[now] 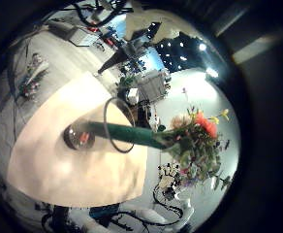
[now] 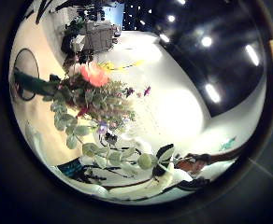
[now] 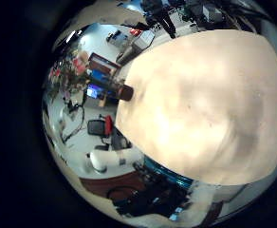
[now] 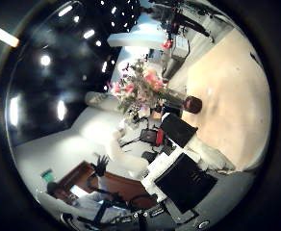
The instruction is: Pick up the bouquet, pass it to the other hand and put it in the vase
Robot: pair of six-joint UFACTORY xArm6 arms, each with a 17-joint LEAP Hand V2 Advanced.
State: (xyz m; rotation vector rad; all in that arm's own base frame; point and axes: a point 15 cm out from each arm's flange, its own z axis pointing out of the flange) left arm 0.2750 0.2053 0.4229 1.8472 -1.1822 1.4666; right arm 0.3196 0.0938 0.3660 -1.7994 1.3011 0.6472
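Observation:
The bouquet (image 1: 193, 136) stands with its wrapped stem (image 1: 132, 136) down inside the clear vase (image 1: 83, 138) on the pale table (image 1: 54, 155). Its flowers fill much of the left thumb side palm view (image 2: 92, 93). No finger of my left hand reaches round the stem in either left palm view. From my right palm the bouquet (image 4: 140, 87) rises from the vase's dark foot (image 4: 191, 103), and my left hand (image 4: 177, 130) sits right beside it. My right hand (image 4: 189, 183) is off to the side, fingers relaxed and holding nothing. The vase (image 3: 126, 92) is near the table's edge.
The broad table top (image 3: 214, 104) lies under my right palm. Beyond the table's edge are chairs and desks with equipment (image 3: 96, 90). Another arm and room clutter (image 1: 141, 83) show past the vase.

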